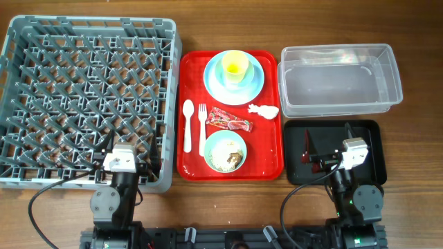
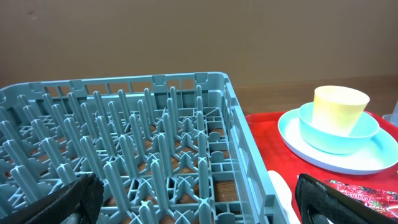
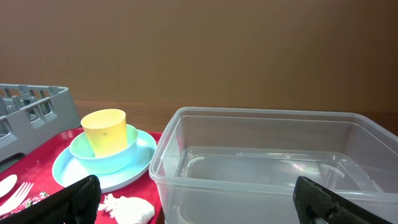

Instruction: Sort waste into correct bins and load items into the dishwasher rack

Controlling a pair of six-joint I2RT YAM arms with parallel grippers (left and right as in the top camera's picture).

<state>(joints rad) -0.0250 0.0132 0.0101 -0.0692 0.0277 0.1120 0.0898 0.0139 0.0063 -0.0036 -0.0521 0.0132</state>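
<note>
The grey dishwasher rack [image 1: 83,97] fills the left and shows in the left wrist view [image 2: 143,143]. On the red serving tray [image 1: 190,166]: a yellow cup [image 1: 235,65] in a light blue bowl [image 1: 250,70] on a light blue plate [image 1: 214,83], white spoon [image 1: 187,124], white fork [image 1: 202,128], red wrapper [image 1: 230,122], white tissue [image 1: 264,110], and a pale green bowl [image 1: 225,151] holding crumbs. The clear tub [image 1: 339,79] is at right, the black tray [image 1: 367,131] below it. My left gripper [image 2: 193,202] is open over the rack's near edge. My right gripper [image 3: 196,199] is open and empty over the black tray.
The wooden table [image 1: 415,166] shows around the containers. In the right wrist view the clear tub [image 3: 267,168] stands straight ahead, with the tissue [image 3: 127,208] and stacked plate, bowl and cup [image 3: 106,149] to its left.
</note>
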